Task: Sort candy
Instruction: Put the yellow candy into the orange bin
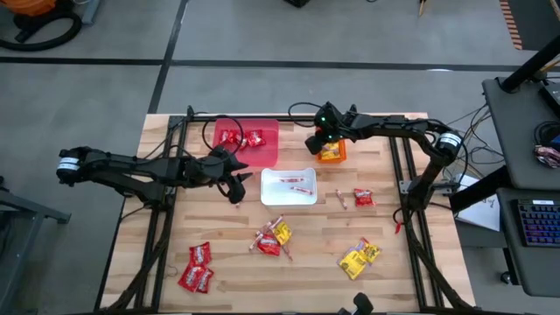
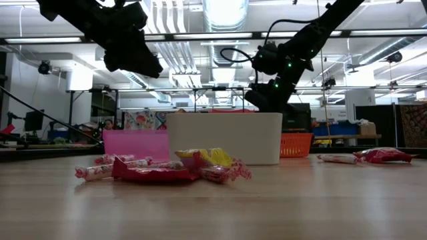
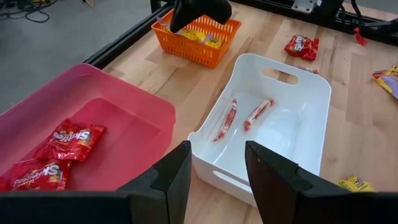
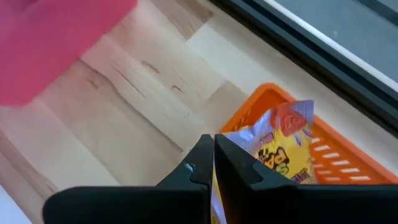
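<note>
Candy lies in the orange bin; the right gripper, closed empty above, could snag it rising.

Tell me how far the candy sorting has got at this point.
Partly done. The pink bin holds red packets, the white bin two sticks, the orange bin yellow packets. The right gripper is shut over the orange bin, a yellow packet beside it; the left gripper hangs open, empty. Loose candy remains on the table.
</note>
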Tool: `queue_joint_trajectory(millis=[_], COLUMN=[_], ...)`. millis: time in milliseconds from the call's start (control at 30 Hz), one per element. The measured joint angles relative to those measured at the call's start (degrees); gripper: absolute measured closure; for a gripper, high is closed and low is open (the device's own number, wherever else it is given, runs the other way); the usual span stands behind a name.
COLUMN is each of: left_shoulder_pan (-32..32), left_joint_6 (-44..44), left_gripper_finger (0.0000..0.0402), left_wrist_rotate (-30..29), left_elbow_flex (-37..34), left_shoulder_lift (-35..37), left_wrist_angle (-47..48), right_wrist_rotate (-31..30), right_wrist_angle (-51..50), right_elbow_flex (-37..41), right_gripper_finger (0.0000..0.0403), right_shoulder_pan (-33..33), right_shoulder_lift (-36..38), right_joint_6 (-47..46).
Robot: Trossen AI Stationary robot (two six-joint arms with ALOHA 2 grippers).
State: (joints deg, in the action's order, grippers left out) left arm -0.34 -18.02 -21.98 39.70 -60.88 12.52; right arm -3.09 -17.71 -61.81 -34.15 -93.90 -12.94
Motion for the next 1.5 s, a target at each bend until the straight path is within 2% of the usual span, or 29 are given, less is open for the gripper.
queue_joint_trajectory(millis=[333, 533, 1500], left_shoulder_pan=[0.00, 0.00, 0.00], left_joint_6=[-0.02, -0.04, -0.52], left_gripper_finger=[0.0267, 0.0267, 0.0267], left_wrist_rotate=[0.00, 0.02, 0.06], left_elbow_flex=[0.00, 0.00, 0.01], left_shoulder_lift=[0.00, 0.00, 0.00], left_wrist_angle=[0.04, 0.04, 0.50], right_wrist_rotate=[-0.26, -6.12, -6.09], right_wrist_angle=[-2.26, -4.28, -6.49], right_elbow_flex=[0.05, 0.08, 3.15], right_gripper_finger=[0.0394, 0.0394, 0.0394], right_shoulder_pan=[0.00, 0.00, 0.00], right_shoulder_lift=[0.03, 0.03, 1.07], right_joint_6=[0.88, 2.53, 3.40])
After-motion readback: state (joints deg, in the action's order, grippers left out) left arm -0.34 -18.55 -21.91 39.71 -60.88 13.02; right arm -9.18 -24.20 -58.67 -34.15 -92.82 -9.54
